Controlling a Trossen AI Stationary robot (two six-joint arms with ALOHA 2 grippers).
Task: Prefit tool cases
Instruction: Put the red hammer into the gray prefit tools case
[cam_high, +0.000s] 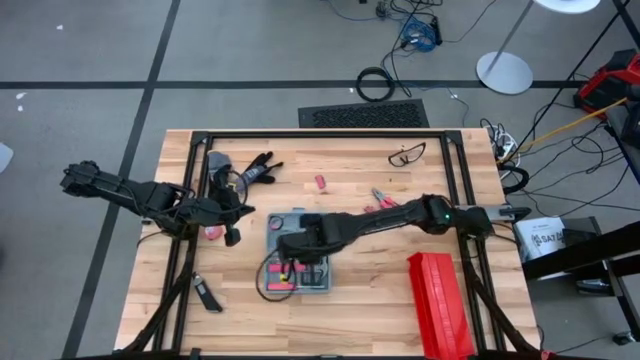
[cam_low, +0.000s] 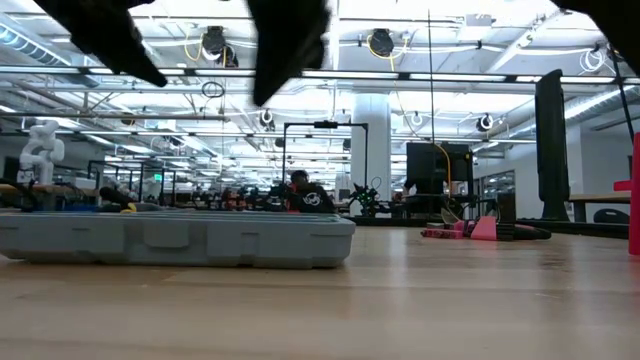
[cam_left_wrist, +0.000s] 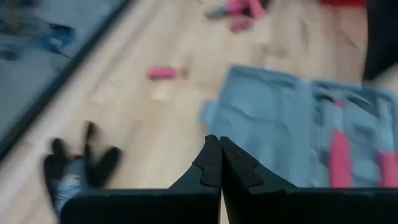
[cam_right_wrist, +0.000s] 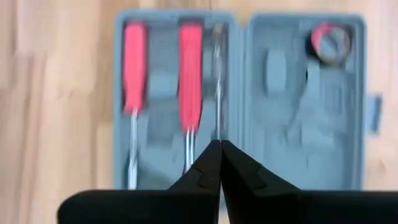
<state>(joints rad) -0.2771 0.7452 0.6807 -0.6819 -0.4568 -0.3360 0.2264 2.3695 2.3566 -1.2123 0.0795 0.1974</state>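
On your wooden table, a long red ribbed box lies near the front right corner. A pair of glasses rests toward the back edge, a small pink piece nearby. Black gloves sit at back left, a dark tool at front left.

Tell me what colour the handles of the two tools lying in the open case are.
Red handles, seen best in the right wrist view, against the grey case.

Overhead cam looks straight down, low cam skims the tabletop, both wrist cams hover close; all share the open tool case.
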